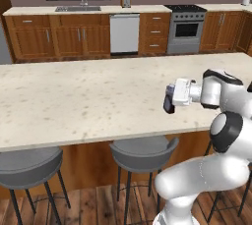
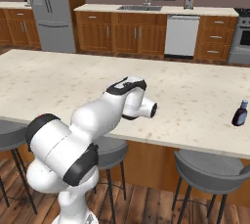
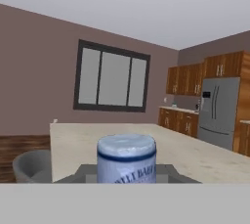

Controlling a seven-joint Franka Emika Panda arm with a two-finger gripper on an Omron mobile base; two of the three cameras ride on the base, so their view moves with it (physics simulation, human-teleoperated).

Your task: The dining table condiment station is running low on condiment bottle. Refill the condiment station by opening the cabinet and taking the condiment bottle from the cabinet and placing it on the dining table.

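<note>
Since your gripper (image 1: 169, 102) is already clenched on the condiment bottle (image 3: 126, 158) over the near edge of the dining table (image 1: 74, 101), just lower it upright onto bare stone, then let go gently.

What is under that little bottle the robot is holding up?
Beneath the condiment bottle, held in the gripper, lies the dining table with its bare speckled top. The bottle's own underside is hidden.

Even, soft, shadowless rendered light; slightly coarse, low-resolution pictures, no glare.
</note>
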